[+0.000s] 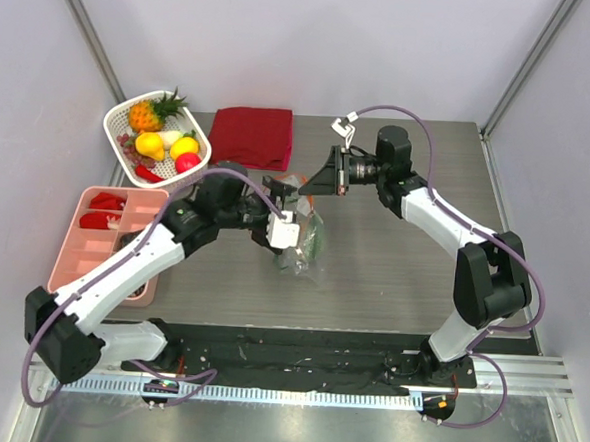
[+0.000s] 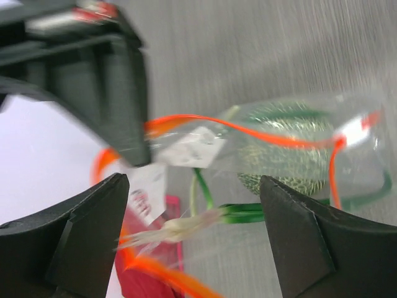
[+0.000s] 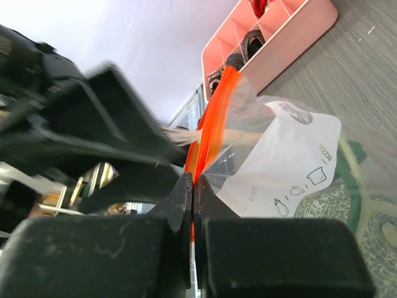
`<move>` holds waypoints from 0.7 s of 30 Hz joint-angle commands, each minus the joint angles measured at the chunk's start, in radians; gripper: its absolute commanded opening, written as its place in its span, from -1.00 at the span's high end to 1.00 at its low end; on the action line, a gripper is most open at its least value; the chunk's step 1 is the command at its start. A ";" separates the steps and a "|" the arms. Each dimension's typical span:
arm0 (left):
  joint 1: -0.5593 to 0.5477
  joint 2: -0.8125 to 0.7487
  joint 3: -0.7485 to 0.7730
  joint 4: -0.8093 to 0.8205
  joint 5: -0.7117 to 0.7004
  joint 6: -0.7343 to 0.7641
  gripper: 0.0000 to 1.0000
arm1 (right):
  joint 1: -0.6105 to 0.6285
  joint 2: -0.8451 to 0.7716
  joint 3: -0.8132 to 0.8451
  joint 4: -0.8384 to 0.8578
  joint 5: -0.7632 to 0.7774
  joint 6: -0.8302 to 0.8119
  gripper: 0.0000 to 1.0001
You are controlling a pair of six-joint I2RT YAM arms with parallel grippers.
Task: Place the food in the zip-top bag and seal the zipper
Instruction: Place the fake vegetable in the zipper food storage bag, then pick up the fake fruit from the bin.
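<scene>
jaws, left to right: left gripper was released, spread wide, straddling the bag mouth, not touching it as far as i could tell. right gripper was clenched on the zipper, strip pinched flat in its grip.

risks, my read:
- onion root end sat near the mouth; couldn't tell if it was inside or poking out. if out, the strip would close on it and leave a gap.
- left closing where it was could catch onion or film, not the strip.
- melon load seemed to be on one pinch point; a pull along the strip could slip it out of right's grip.
- zipper ran as two separate orange lines in the left wrist view, so the mouth looked unsealed there.

bag: clear, crinkly, white print, orange strip on the mouth edge. it sat mid-table between the grippers, mouth end up at right's pinch, melon and onion low in the belly.
</scene>
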 commanded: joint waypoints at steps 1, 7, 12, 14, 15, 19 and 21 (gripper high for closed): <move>0.004 -0.096 0.118 -0.124 0.024 -0.216 -0.80 | 0.006 -0.017 -0.013 0.148 -0.013 0.092 0.98; 0.090 -0.128 0.225 -0.118 -0.016 -0.673 -0.89 | 0.005 -0.006 -0.030 0.208 -0.010 0.158 0.98; 0.369 -0.057 0.277 -0.086 -0.117 -1.008 -0.76 | 0.005 0.000 -0.059 0.312 -0.005 0.240 0.98; 0.435 -0.018 0.311 -0.109 -0.207 -1.031 -0.74 | 0.005 0.003 -0.059 0.317 -0.005 0.253 0.98; 0.510 0.044 0.331 -0.123 -0.235 -1.037 -0.74 | 0.005 0.004 -0.059 0.317 -0.004 0.254 0.98; 0.659 0.227 0.460 -0.190 -0.361 -1.103 -0.72 | 0.006 0.014 -0.056 0.315 -0.004 0.253 0.98; 0.719 0.301 0.538 -0.216 -0.451 -1.115 -0.74 | 0.006 0.015 -0.054 0.308 -0.001 0.247 0.98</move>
